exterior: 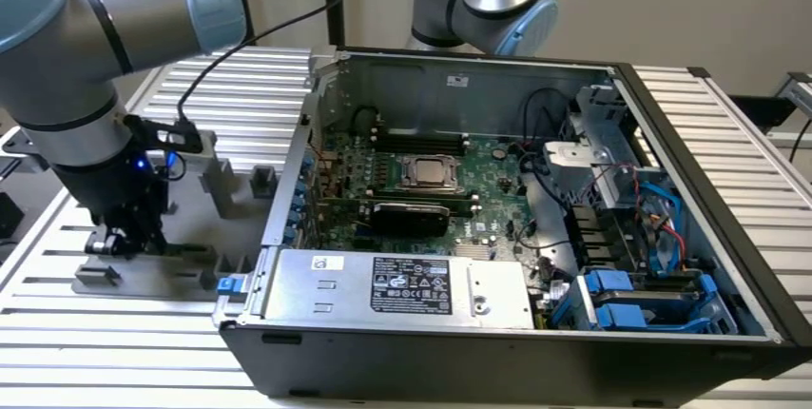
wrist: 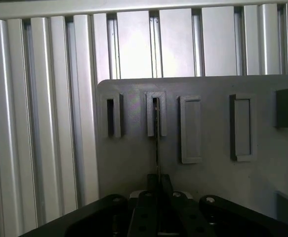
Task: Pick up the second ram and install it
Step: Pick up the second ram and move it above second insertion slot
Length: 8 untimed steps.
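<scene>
Silver ribbed table (exterior: 89, 333), matte grey holder plate (wrist: 134, 163) with darker slots, black gripper (wrist: 158, 183), second ram (wrist: 157, 143) edge-on as a thin dark line, black computer case (exterior: 508, 361), green motherboard (exterior: 489, 176), blue drive caddies (exterior: 634, 309), grey arm (exterior: 76, 67) with pale blue caps.

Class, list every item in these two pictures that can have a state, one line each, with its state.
second ram, standing on edge in a slot, gripped
claw, shut on the second ram
holder, one neighbouring slot empty
computer case, open, side panel off
CPU socket, chip seated, no cooler on it
</scene>
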Available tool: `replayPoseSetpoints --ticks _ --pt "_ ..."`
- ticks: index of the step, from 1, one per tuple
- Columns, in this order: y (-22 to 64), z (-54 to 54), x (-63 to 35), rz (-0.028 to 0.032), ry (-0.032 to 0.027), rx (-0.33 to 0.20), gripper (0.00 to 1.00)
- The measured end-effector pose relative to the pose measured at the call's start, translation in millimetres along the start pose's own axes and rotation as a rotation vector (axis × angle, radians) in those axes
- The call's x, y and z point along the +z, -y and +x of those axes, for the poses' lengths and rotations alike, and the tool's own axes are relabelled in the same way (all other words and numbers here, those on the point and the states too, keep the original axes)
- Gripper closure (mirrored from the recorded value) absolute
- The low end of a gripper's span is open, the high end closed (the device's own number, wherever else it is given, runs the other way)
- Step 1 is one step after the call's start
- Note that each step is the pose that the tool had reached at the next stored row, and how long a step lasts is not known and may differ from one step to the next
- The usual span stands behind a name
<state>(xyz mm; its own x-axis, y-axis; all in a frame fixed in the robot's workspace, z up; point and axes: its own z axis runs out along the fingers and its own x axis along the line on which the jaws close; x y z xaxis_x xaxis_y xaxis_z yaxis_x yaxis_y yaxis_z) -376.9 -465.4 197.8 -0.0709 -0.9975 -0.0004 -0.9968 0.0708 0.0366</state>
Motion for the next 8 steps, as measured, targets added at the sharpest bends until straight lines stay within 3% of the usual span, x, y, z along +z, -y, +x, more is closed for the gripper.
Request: replayPoseSetpoints --ticks 8 --pt "-0.7 0.0 -17.7 0.0000 0.0002 0.000 0.87"
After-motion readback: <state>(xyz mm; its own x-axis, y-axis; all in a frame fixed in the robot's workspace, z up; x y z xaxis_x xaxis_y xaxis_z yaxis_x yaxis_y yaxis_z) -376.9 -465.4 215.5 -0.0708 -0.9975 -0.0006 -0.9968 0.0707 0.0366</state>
